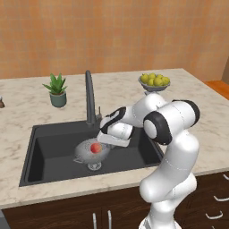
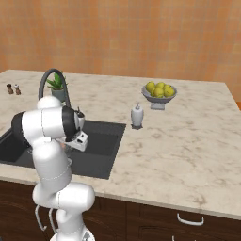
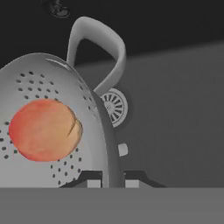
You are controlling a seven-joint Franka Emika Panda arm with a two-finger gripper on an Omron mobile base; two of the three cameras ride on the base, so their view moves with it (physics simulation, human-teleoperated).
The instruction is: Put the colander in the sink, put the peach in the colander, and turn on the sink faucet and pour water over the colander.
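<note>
From where I stand, the end effector (image 3: 113,180) is nearest, down in the sink (image 1: 44,156), its fingers closed tight on the rim of the colander (image 3: 52,131). The peach (image 3: 44,130) already sits inside that bowl, with the drain (image 3: 113,107) just in front of it. Further back the sink faucet (image 1: 90,96) rises from the marble surface (image 1: 188,89). It looks like the colander is being positioned; next it wants letting go, then a reach up to the lever.

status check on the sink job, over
Gripper shut on colander rim. Peach inside colander, colander in sink. Faucet untouched, nothing blocking.
</note>
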